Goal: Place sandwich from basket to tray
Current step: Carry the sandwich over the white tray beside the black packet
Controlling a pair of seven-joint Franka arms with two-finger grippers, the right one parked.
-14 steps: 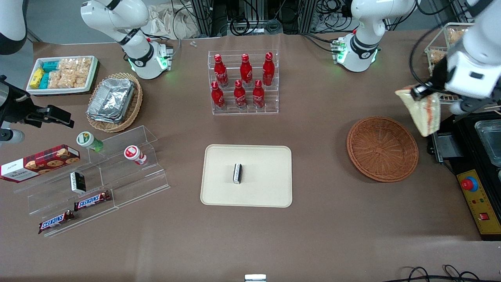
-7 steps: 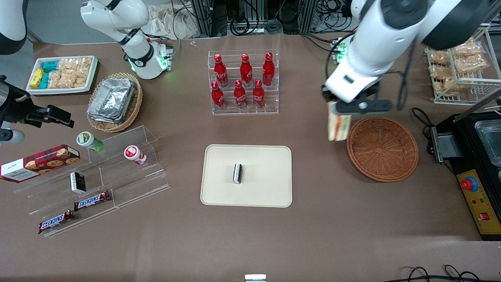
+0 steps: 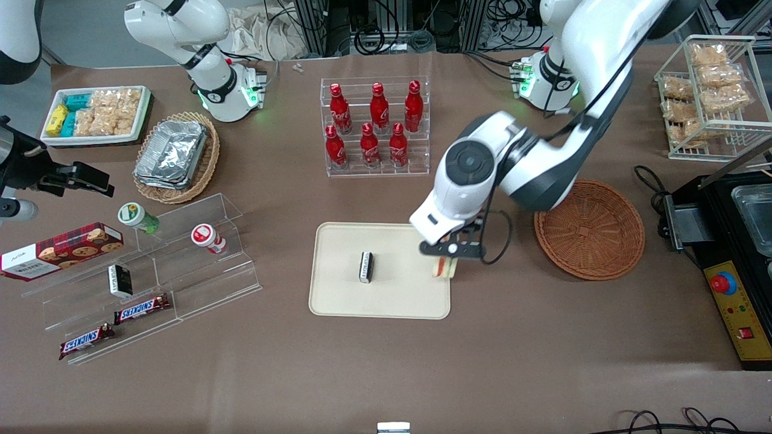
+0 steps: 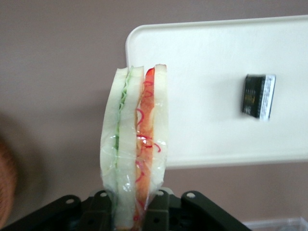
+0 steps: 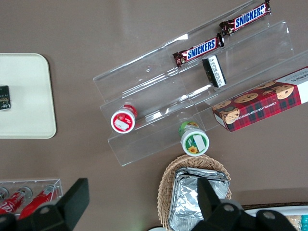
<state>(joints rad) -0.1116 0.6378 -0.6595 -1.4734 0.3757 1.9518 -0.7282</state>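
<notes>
Front view: the left arm's gripper hangs over the edge of the flat beige rectangular tray nearest the round reddish-brown wicker basket; only a sliver of the clear-wrapped triangular sandwich shows under the black fingers, pinched between them; whether it touches the tray I cannot tell; basket woven in radial ribs, nothing in it; one small black-and-white block lies near the tray's middle, apart from the sandwich; six red bottles in a clear tiered rack, farther from the camera than the tray.

Left wrist view: the sandwich shows edge-on, which the front view hides; three pale bread slabs, green filling in one seam, red and orange shreds in the other, glossy wrap crinkled; its base sits clamped in the gripper; the tray's rounded corner and low rim lie beneath; the block rests on the tray, well apart.

Right wrist view: tray corner with the block cut off at the picture's edge; gripper and sandwich not seen here.
</notes>
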